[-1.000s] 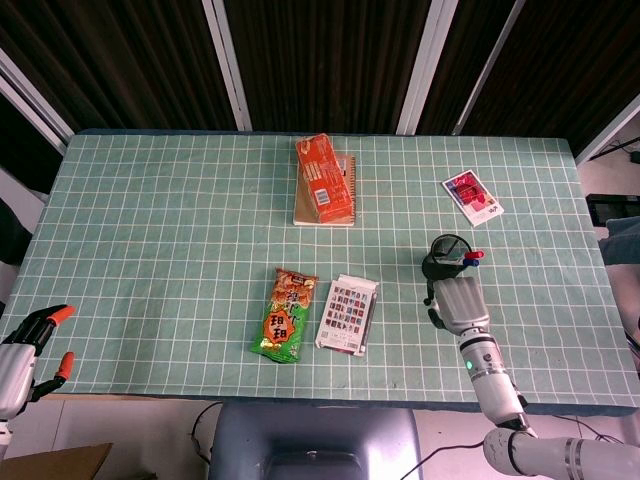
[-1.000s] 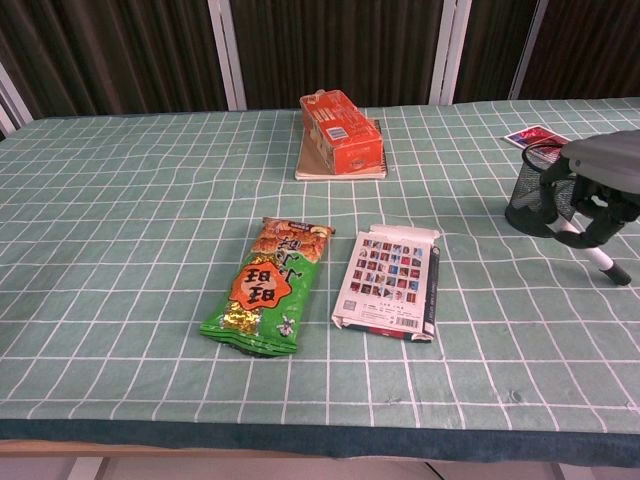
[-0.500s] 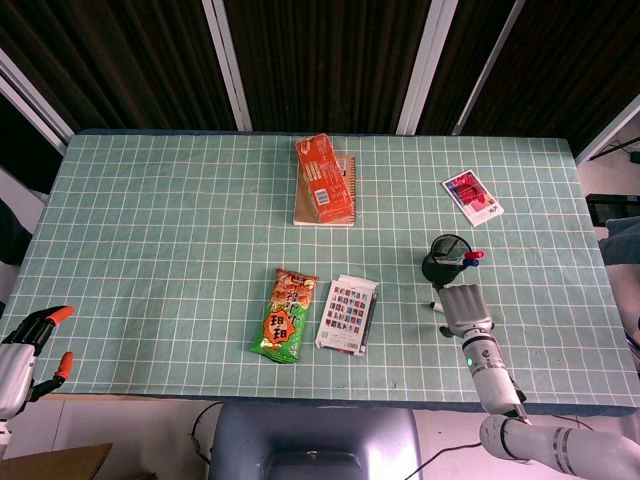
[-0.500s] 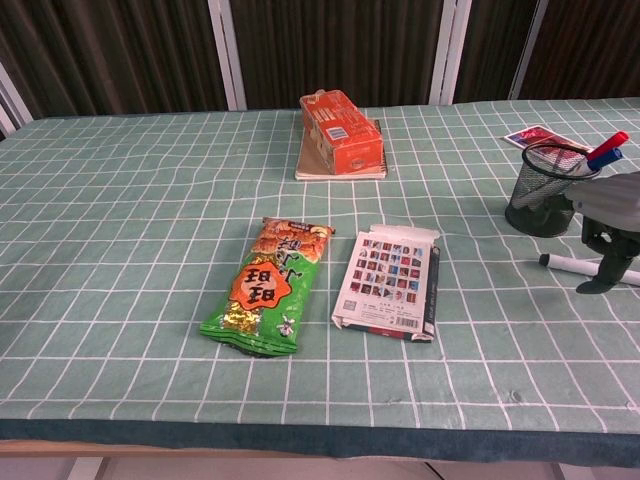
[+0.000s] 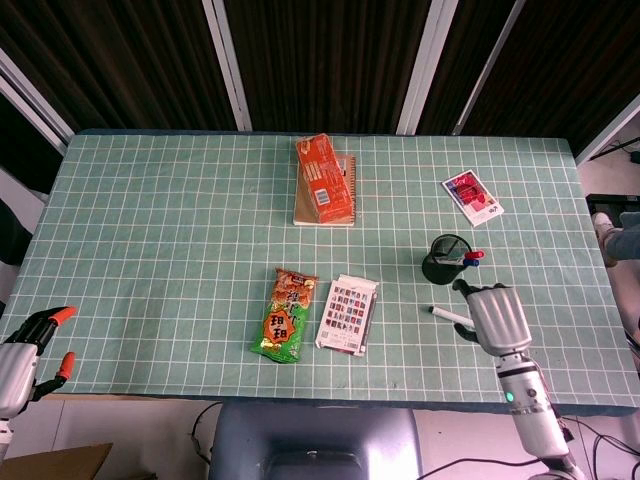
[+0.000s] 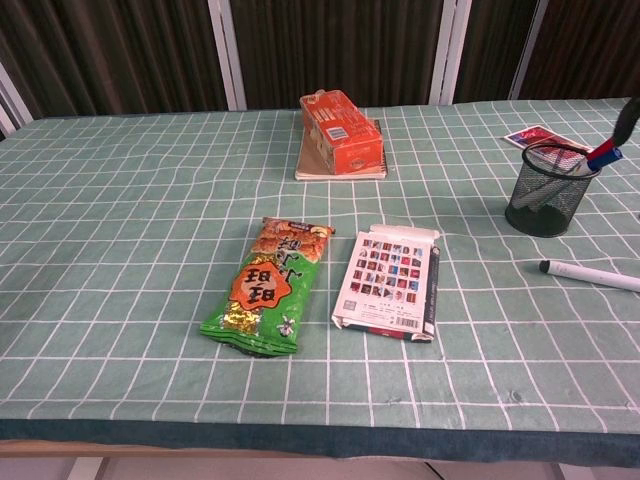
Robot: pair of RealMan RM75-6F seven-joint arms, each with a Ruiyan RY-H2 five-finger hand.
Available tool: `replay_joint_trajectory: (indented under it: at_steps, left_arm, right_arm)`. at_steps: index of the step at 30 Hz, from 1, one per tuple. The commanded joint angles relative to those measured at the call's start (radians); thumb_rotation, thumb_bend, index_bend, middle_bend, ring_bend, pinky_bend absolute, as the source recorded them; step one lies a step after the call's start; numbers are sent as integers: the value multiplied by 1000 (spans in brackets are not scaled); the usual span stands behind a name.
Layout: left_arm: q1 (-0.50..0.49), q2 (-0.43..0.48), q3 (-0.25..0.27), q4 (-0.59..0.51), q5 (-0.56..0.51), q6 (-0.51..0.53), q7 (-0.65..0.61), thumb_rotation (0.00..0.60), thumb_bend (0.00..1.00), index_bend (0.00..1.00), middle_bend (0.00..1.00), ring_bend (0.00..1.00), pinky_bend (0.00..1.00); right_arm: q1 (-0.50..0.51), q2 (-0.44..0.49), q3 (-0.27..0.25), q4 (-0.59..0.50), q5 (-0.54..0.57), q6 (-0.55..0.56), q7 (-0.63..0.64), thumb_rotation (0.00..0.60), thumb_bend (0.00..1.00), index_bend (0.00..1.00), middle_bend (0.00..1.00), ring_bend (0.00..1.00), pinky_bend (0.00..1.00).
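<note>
white marker (image 5: pixel 451 317) lies flat on green grid cloth (image 5: pixel 180 230), lower right of frame, just below black mesh pen cup (image 5: pixel 444 259). right hand (image 5: pixel 495 316) hovers beside marker's right end, fingers spread, holding nothing. left hand (image 5: pixel 25 345) at lower left corner, off table, fingers apart, empty.

a green gridded table (image 5: pixel 150 220) stands before dark slatted wall panels (image 5: pixel 330 60).
</note>
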Motion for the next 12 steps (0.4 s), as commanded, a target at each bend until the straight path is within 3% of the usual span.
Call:
replay_joint_trajectory:
  at_steps: [1, 2, 4, 12]
  left_arm:
    - [0, -2, 0, -1, 5, 3, 7, 600, 460, 192, 167, 155, 389]
    - [-1, -4, 0, -2, 6, 3, 9, 600, 460, 192, 167, 155, 390]
    - [-4, -6, 0, -2, 11, 2, 14, 600, 460, 193, 168, 155, 390]
    - [-15, -11, 1, -3, 14, -14, 27, 600, 460, 193, 167, 155, 391]
  right_arm:
    - [-179, 48, -64, 15, -100, 212, 59, 600, 206, 305, 302, 228, 285]
    - [-194, 50, -66, 26, -97, 220, 65, 600, 206, 258, 239, 151, 218]
    - [-223, 53, -66, 47, -83, 225, 83, 600, 206, 194, 160, 66, 177]
    - [-271, 63, -53, 98, -109, 207, 199, 600, 207, 155, 120, 45, 187]
